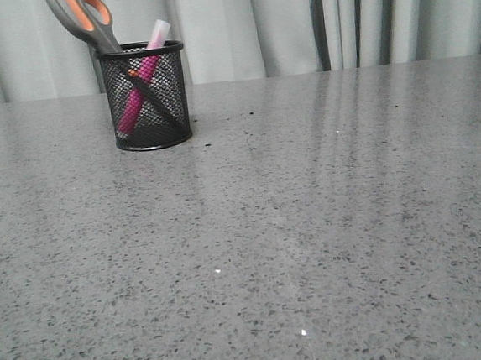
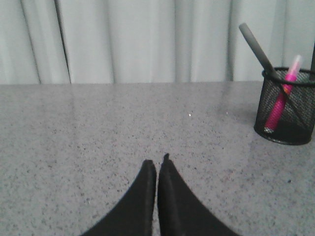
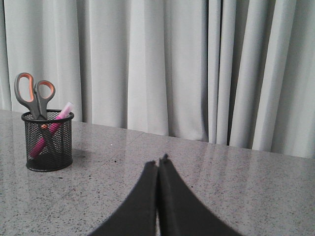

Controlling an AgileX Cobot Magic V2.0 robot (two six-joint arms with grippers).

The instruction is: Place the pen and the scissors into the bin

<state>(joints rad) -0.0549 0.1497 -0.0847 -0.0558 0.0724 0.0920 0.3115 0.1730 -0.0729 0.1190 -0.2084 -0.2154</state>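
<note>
Pen [image 1: 138, 98] and scissors [image 1: 83, 17] both stand crossed inside the bin [image 1: 145, 96] at the worktop's [image 1: 312, 224] far left. Left claw [image 2: 157, 166] and right claw [image 3: 158, 162] sit pinched closed, empty, well clear. Risk: the tall scissors lean out, so a nudge could tip the bin.

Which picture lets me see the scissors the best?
The right wrist view: the scissors show both grey handles with orange loops, standing in the bin. The front view cuts off the handle tops at the picture's edge. The left wrist view shows only one grey handle sticking out of the bin.
</note>
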